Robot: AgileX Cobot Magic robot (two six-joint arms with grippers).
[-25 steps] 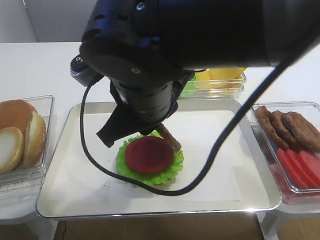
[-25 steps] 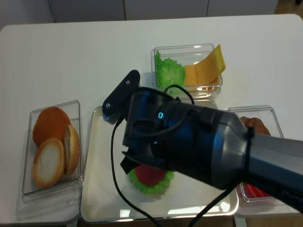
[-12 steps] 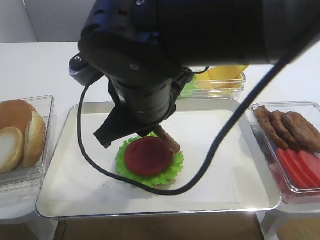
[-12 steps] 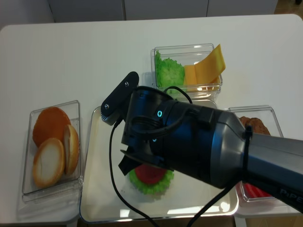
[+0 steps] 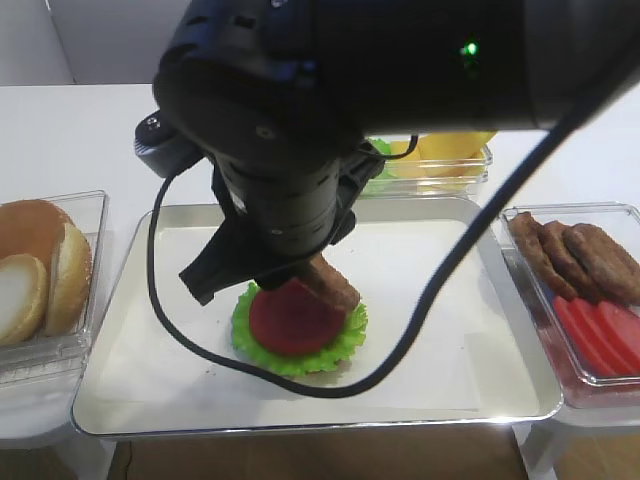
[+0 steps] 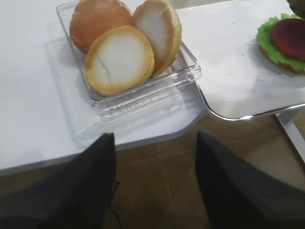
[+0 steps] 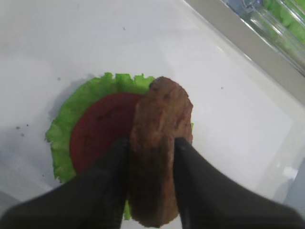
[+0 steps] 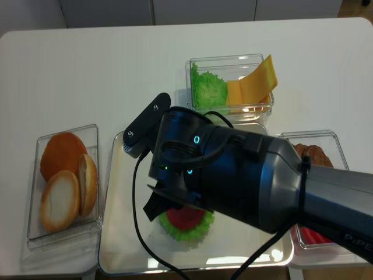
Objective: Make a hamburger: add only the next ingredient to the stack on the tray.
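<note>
The right arm's fingers [image 7: 150, 183] still pinched the patty [image 7: 158, 148] on edge but had begun to loosen, sinking closer over the stack [image 5: 298, 322] near the tray's [image 5: 520, 385] middle; release looked imminent. The left fingers [image 6: 152, 186] hung open off the white desk's [image 8: 87, 70] near edge.

Dark brown rough patty [image 7: 157, 148] stands on edge at frame centre over the lettuce-rimmed, tomato-topped stack [image 7: 102, 131], low-centre on the paper-lined silver tray [image 5: 120, 420]
</note>
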